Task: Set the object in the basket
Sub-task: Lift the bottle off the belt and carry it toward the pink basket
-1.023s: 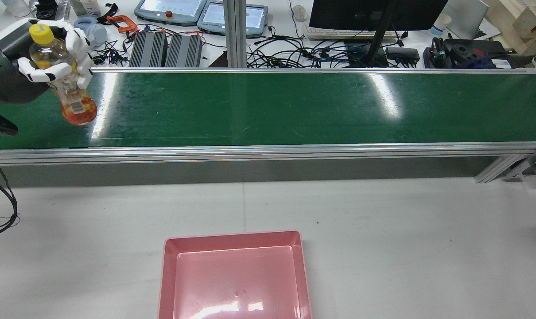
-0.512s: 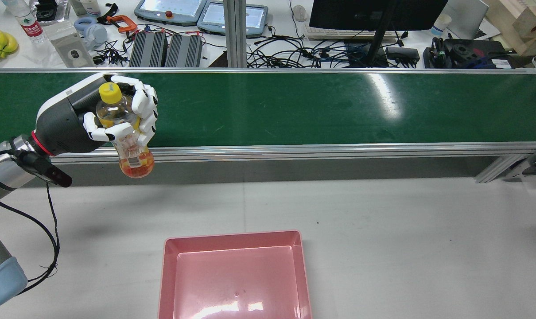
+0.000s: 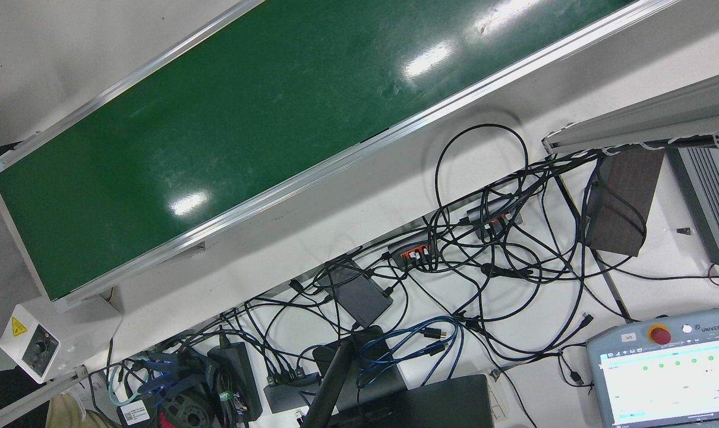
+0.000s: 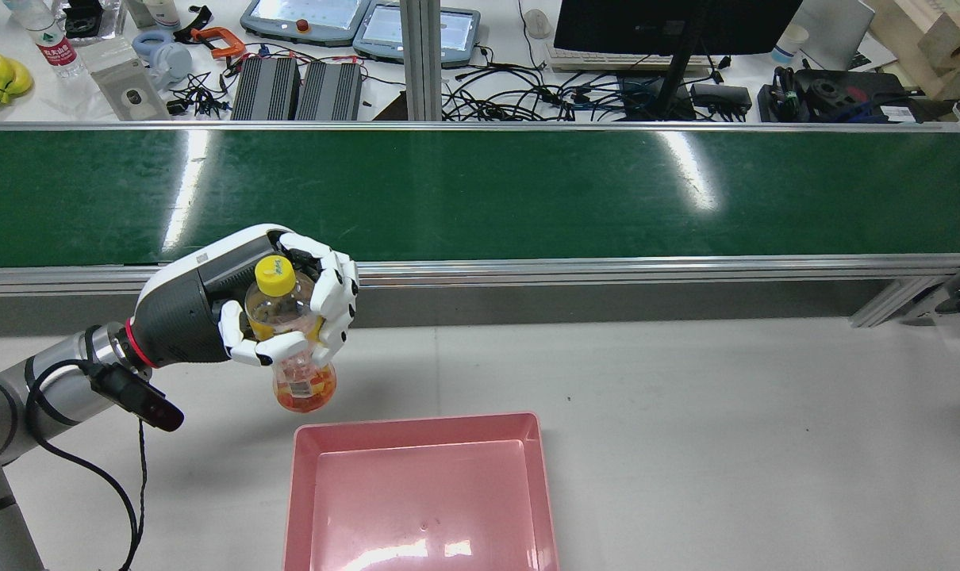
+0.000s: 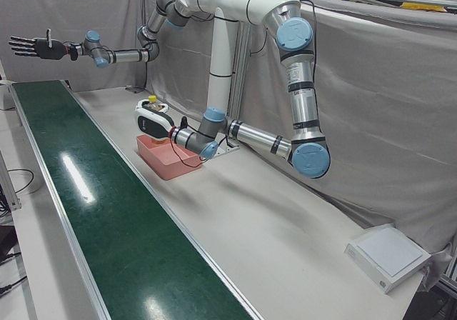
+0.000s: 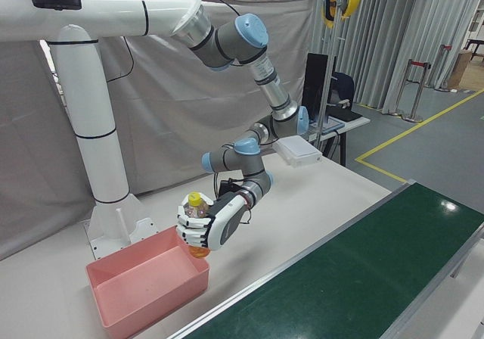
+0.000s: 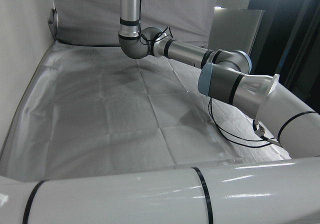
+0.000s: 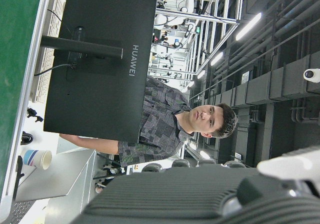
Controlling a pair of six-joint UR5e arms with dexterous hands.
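The left hand [image 4: 289,305] grips the upright bottle [image 4: 293,349] just beside the pink basket [image 4: 420,492].

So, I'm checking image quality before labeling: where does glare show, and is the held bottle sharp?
Rear view: bright glare streaks on the green belt and the pink basket floor; the bottle in the left hand is sharp. Front view: glare patches on the belt too.
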